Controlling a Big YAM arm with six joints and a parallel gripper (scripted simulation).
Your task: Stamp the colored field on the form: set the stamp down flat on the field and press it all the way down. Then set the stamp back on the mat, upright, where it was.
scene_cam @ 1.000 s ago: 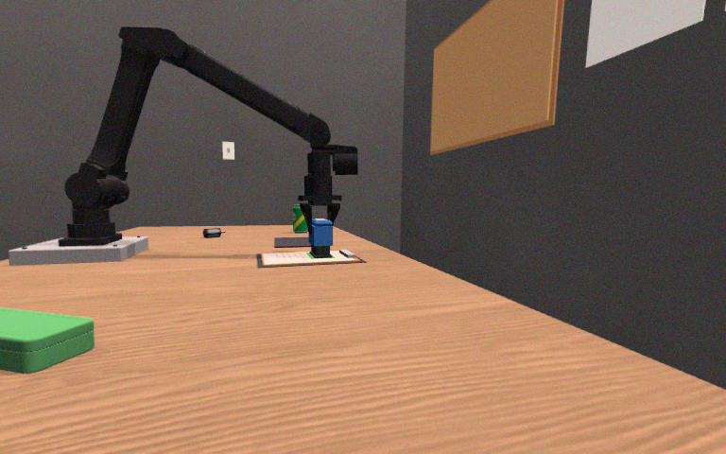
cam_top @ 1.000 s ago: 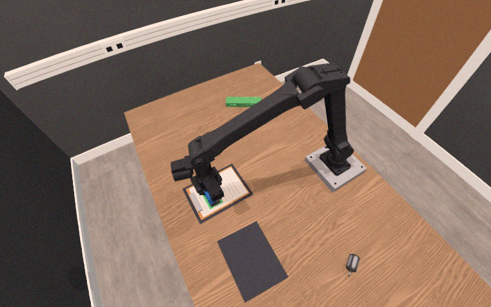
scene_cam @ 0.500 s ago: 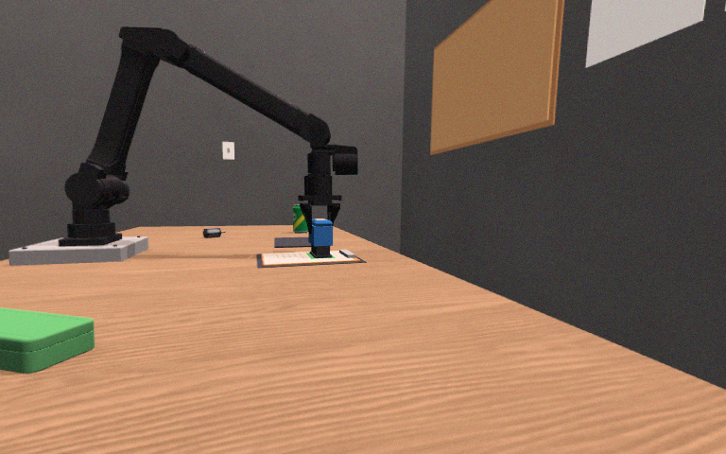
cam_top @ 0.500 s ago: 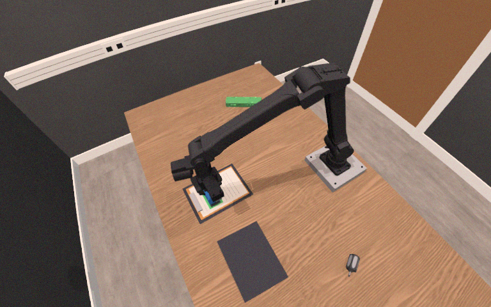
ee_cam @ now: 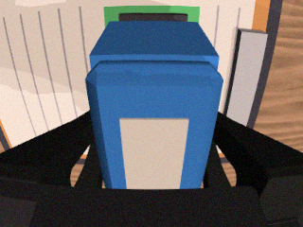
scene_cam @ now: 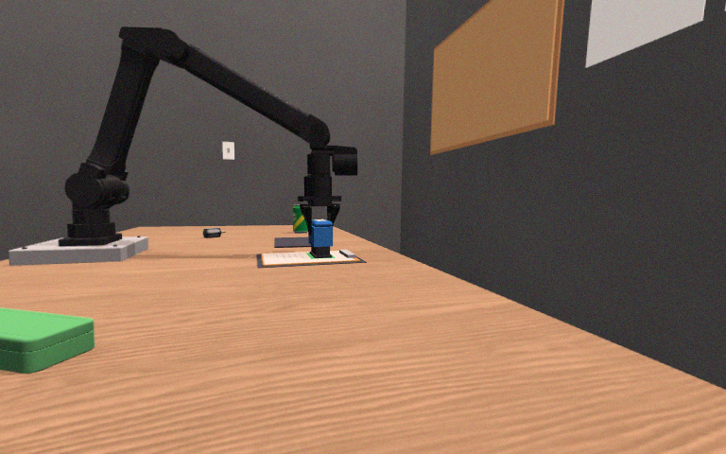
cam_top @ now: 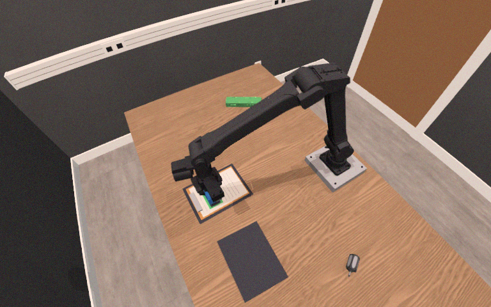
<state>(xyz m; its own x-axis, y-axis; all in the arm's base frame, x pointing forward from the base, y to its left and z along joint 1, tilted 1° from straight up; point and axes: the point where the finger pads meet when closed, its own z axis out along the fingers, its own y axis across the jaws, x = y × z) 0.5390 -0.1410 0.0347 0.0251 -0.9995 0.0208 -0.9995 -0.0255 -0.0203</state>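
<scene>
The stamp (cam_top: 208, 197) (scene_cam: 320, 233) (ee_cam: 153, 97) is a blue block on a black base. It stands upright on the green field (cam_top: 215, 204) (scene_cam: 325, 256) (ee_cam: 116, 11) of the form (cam_top: 231, 182) (scene_cam: 284, 257) (ee_cam: 44, 57), which lies on an orange-edged clipboard (cam_top: 241, 181) (scene_cam: 259, 262) (ee_cam: 264, 26). My gripper (cam_top: 211, 190) (scene_cam: 319, 217) (ee_cam: 152, 113) is shut on the stamp's blue handle from above. The black base rests on the field. The dark mat (cam_top: 250, 259) (scene_cam: 288, 241) lies on the table in front of the clipboard with nothing on it.
A green flat box (cam_top: 242, 101) (scene_cam: 37, 337) lies at the table's far end. A small dark object (cam_top: 352, 263) (scene_cam: 212, 232) lies near the front right. A green-yellow can (scene_cam: 298, 218) stands behind the gripper. The arm's base plate (cam_top: 334, 170) (scene_cam: 75, 250) sits on the right side.
</scene>
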